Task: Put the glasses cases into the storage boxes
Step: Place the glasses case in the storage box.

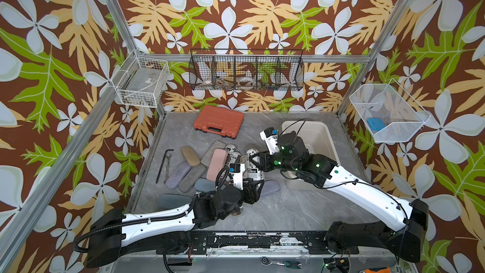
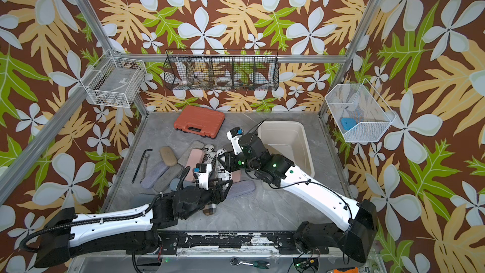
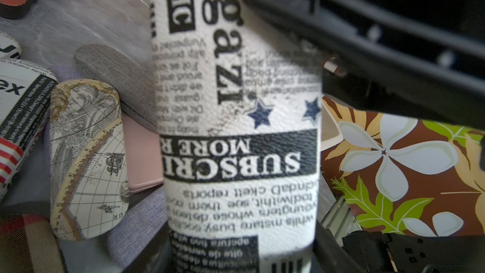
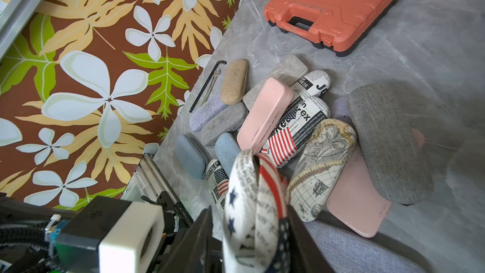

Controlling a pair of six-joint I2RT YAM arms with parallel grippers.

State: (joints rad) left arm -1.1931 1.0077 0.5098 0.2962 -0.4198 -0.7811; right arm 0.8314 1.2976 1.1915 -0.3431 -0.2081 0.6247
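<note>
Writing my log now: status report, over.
Left gripper shut on newspaper case, right gripper still closing on it. Storage box: none seen inside. Other cases piled below.

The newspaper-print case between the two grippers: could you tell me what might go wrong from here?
The right gripper only straddles the rounded tip of the newspaper-print case; if the left gripper releases early, it may slip onto the piled cases. Held by one end, it could swing and clip the tub rim.
</note>
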